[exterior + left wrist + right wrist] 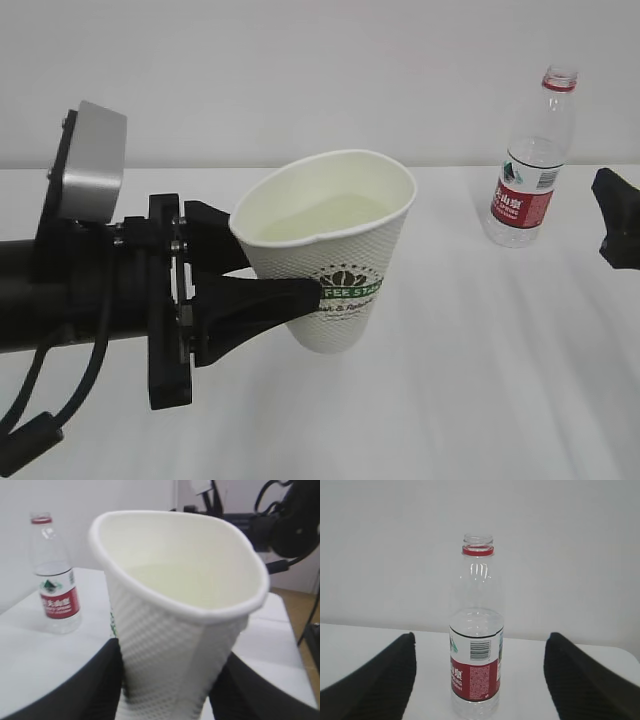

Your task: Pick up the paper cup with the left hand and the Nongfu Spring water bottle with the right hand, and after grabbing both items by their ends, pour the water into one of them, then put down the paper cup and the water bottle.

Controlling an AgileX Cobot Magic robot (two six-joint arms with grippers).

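The left hand has the paper cup clamped by its lower wall, lifted off the white table, water sitting inside. Over on the right, the Nongfu Spring water bottle stands upright on the table, uncapped, and the right hand faces it, jaws spread wide, touching nothing.
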